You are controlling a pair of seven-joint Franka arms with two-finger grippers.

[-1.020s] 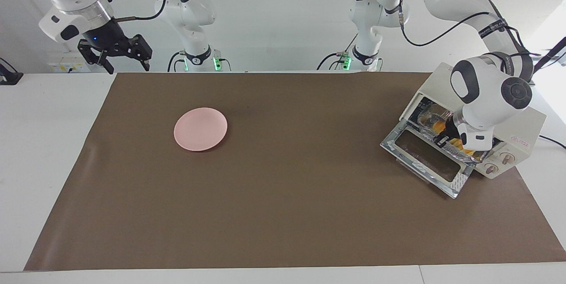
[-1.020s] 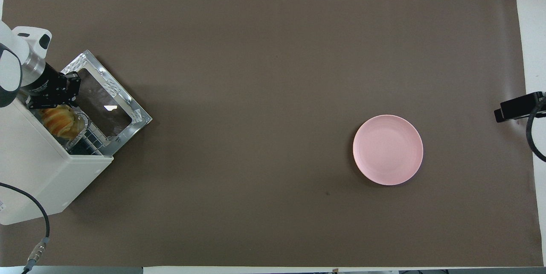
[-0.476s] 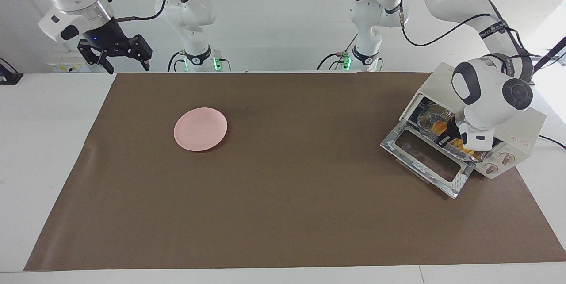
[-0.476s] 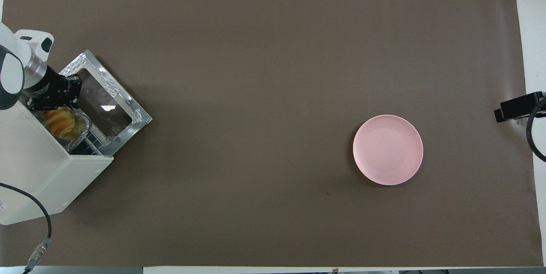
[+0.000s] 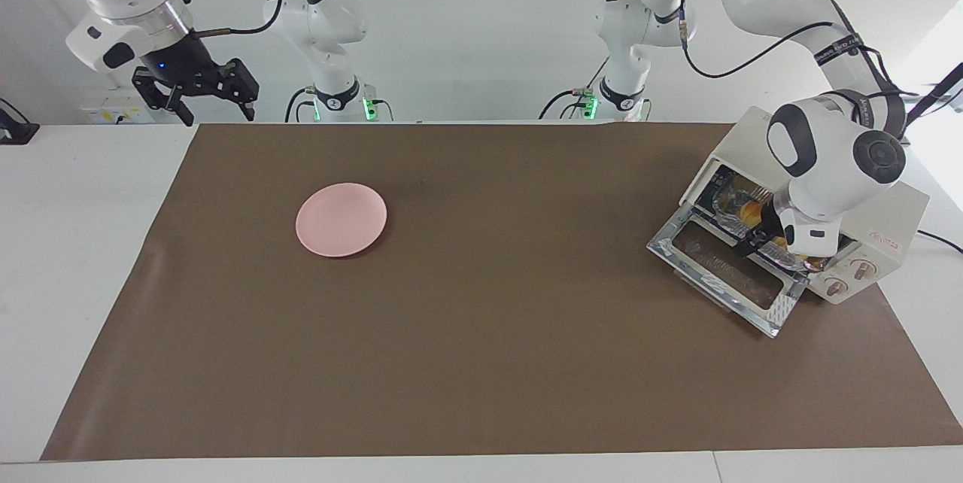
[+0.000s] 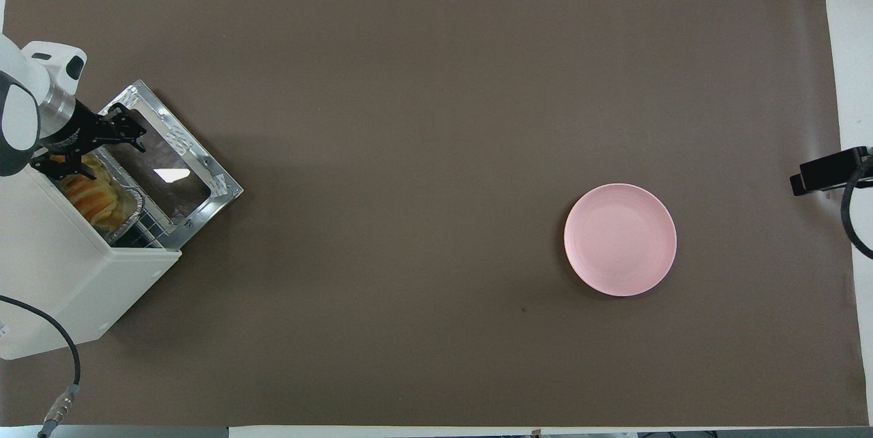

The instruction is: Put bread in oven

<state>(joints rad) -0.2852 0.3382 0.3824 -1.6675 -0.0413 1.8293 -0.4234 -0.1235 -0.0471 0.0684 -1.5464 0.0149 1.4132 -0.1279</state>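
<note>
At the oven (image 6: 61, 274) mouth, the left gripper (image 6: 95, 141) has spread open off the one bread (image 6: 89, 194) (in its tray); right gripper (image 5: 202, 95) waits open; one plate (image 6: 620, 239).

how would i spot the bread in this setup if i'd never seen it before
Find the cream-white boxy toaster oven at the left arm's end of the brown table mat, its glass door dropped open. Inside sits a crinkled silver foil tray, and in it lies the bread: a ridged golden-orange loaf, the only warm-coloured thing among white and metal.
</note>
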